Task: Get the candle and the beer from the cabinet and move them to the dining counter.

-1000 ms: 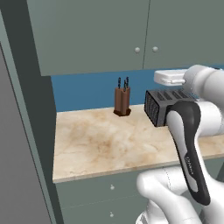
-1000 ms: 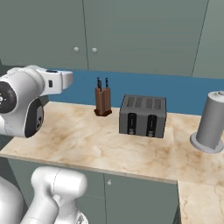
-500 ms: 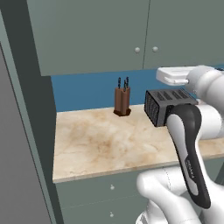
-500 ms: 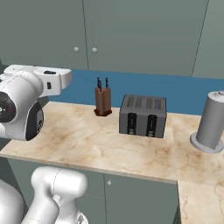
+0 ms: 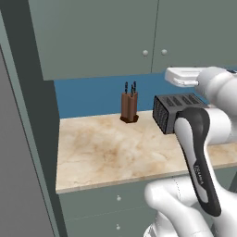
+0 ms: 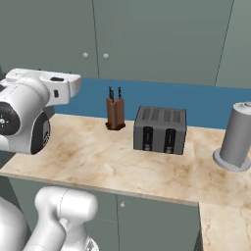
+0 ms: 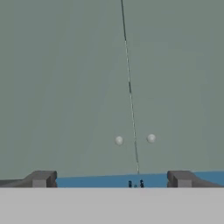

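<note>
While the cabinet doors hide its contents, the end effector fingers stand apart.

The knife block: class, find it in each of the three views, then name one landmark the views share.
Left base view: knife block stands centre, at the back of the worktop.
Right base view: left of centre, beside the toaster.
Hand view: just its knife handles at the bottom edge.
Shared landmark: the two cabinet knobs above it.

White glossy arm, rounded link shells, black elongated joint cover, round dark joint cap with concentric rings; two squared dark-grey fingertips.
</note>
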You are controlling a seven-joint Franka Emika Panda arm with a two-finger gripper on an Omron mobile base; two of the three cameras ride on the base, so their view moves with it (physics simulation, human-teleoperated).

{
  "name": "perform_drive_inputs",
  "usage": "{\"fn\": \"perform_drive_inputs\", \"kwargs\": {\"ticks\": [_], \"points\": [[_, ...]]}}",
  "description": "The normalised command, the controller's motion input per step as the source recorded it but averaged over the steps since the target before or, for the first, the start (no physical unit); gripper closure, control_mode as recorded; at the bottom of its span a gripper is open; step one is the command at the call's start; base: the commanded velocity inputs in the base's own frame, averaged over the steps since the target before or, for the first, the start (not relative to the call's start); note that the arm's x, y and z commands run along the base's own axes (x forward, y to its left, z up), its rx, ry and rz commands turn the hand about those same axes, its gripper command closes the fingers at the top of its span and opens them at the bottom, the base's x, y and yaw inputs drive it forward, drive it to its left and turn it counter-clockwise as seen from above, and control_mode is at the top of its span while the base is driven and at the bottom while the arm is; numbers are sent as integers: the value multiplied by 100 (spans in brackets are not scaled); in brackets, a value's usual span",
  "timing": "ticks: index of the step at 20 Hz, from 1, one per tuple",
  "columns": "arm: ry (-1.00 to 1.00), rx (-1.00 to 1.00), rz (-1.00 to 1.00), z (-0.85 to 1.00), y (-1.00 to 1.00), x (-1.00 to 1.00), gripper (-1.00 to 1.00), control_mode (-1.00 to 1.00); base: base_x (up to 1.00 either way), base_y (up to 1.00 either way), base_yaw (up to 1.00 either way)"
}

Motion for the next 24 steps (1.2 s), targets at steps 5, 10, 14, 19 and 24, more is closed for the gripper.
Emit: {"fn": "perform_drive_inputs", "kwargs": {"ticks": [5,10,14,19,24], "points": [[11,0,-8,8,-4,0,-100,-100,0,0,0],[5,0,-9,0,-1,1,-100,-100,0,0,0],[0,0,0,0,0,9,-100,-100,0,0,0],[0,-1,0,0,0,20,-100,-100,0,0,0],[0,-4,0,0,0,14,-100,-100,0,0,0]]}}
